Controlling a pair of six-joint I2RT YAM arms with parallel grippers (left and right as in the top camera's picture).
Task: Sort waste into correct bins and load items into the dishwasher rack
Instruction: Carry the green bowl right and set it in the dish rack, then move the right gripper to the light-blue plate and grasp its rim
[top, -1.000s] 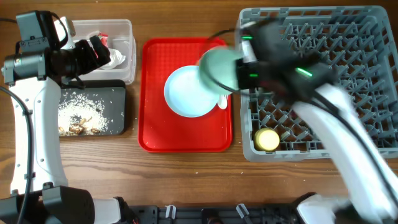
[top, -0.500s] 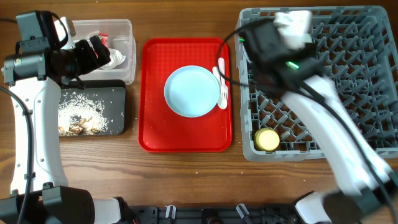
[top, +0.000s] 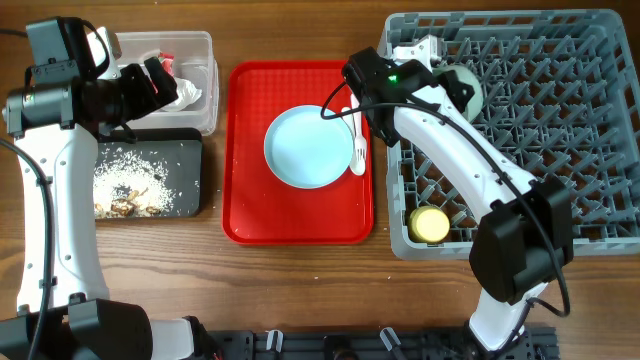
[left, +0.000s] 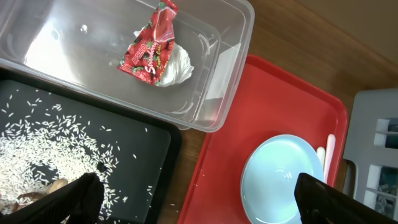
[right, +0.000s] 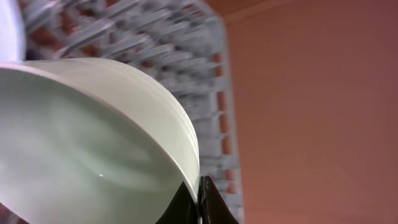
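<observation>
Overhead view: red serving tray at centre, carrying a pale blue plate with a white fork lying along its right edge. At far right, a large grey dishwasher rack, a yellow cup sitting in its near-left corner. Right gripper reaching over the rack's upper-left part, jaws pinched on the rim of a mint green bowl. At left, a clear tub and, below it, a black tray strewn with rice and brown scraps. Left gripper hovering at the tub, jaws spread wide, holding nothing.

Left wrist view: red snack wrapper lying on white tissue inside the tub.

Right wrist view: bowl filling the lower left of the frame, rim clamped between the fingertips at bottom centre, rack pegs blurred behind.
</observation>
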